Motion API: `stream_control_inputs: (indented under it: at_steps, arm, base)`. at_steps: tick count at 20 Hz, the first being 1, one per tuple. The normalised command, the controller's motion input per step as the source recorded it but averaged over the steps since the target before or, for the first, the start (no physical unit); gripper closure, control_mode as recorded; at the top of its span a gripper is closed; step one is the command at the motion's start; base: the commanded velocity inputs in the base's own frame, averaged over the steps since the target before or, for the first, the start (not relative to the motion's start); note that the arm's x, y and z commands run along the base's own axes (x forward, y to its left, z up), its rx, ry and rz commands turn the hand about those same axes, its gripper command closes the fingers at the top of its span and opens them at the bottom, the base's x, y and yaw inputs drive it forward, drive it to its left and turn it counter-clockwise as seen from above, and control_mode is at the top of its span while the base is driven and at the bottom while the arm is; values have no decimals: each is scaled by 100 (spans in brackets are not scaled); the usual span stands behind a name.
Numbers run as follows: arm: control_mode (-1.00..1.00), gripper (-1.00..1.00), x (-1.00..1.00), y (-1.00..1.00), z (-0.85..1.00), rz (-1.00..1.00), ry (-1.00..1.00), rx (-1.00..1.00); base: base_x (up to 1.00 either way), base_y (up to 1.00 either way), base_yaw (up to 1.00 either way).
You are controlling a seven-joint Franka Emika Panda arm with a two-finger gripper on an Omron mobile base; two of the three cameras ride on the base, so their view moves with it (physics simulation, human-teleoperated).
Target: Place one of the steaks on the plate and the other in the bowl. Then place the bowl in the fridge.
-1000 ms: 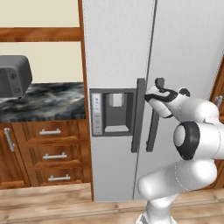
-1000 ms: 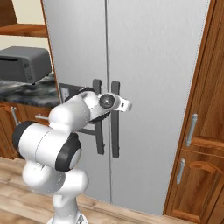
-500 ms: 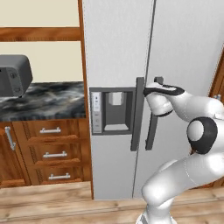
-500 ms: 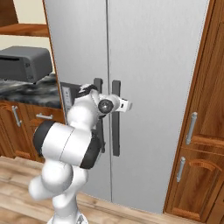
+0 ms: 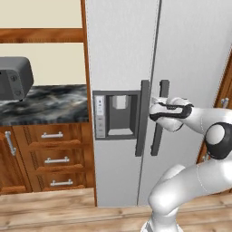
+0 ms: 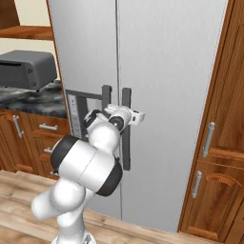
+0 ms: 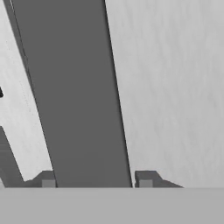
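Note:
The fridge [image 5: 122, 54] [image 6: 167, 62] stands straight ahead, silver-grey, both doors closed, with two dark vertical handles at its middle. My gripper [image 5: 160, 105] [image 6: 126, 114] [image 7: 96, 180] is shut on the right door's handle [image 5: 163, 90] [image 6: 126, 97] [image 7: 78, 96], at about the height of the dispenser. In the hand view the dark bar runs between my two fingertips [image 7: 48, 180], which press on its sides. The steaks, the bowl and the plate are out of view.
A water dispenser panel [image 5: 116, 115] [image 6: 76, 109] sits in the left door. Left of the fridge is a dark marble counter [image 5: 45, 102] over wooden drawers [image 5: 52, 158], with a grey toaster oven [image 5: 13, 78] [image 6: 26, 69] on it. A tall wooden cabinet [image 6: 217, 157] flanks the right side.
The jaws have closed from wide open onto the right door's handle. The arm's elbow has swung outward while the hand stayed at the handle.

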Motion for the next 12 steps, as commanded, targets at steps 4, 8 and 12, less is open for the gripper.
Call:
stream_control_inputs:
  at_steps: [4,8,12]
  arm:
    - [-100,100,0,-20,25,9,9,0]
    - [-100,100,-10,-14,24,10,12,0]
    - [-100,100,-35,-13,15,10,14,0]
  base:
    - [0,0,0]
    - [0,0,0]
    - [0,0,0]
